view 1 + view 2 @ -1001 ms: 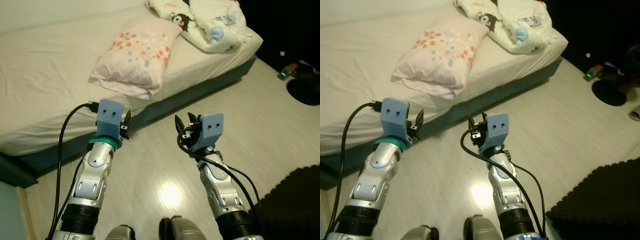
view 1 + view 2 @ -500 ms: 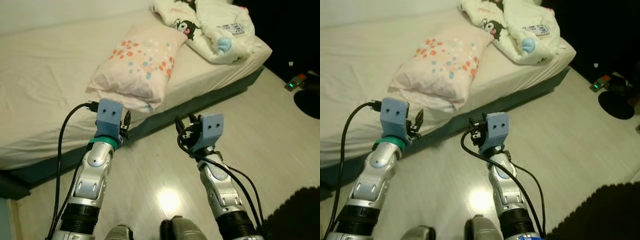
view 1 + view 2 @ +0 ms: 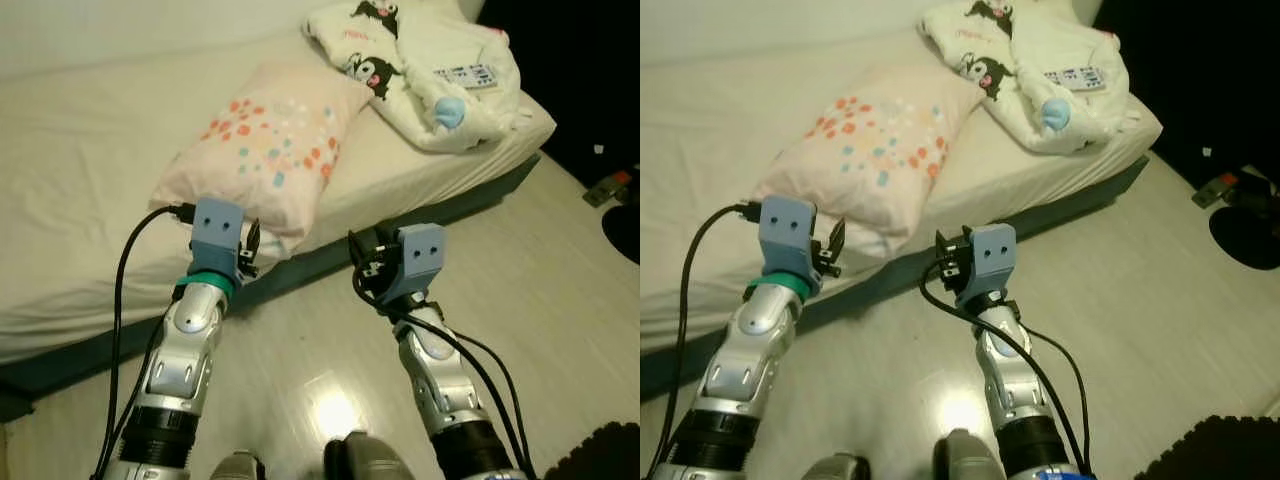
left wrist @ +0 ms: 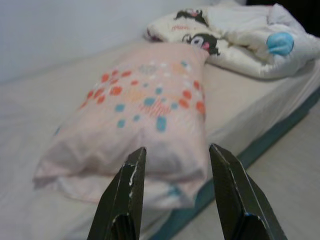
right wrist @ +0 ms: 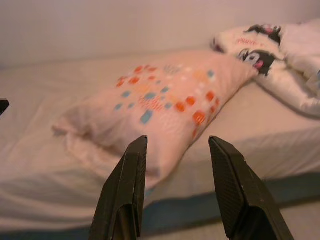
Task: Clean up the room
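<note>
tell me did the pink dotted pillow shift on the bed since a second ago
No. The pink dotted pillow lies the same beside the white cartoon-print blanket; the whole view shifted, so the camera moved.

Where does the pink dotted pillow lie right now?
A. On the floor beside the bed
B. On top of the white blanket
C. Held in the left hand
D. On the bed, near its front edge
D: the pillow rests on the bed by its front edge, ahead of both open, empty hands.
</note>
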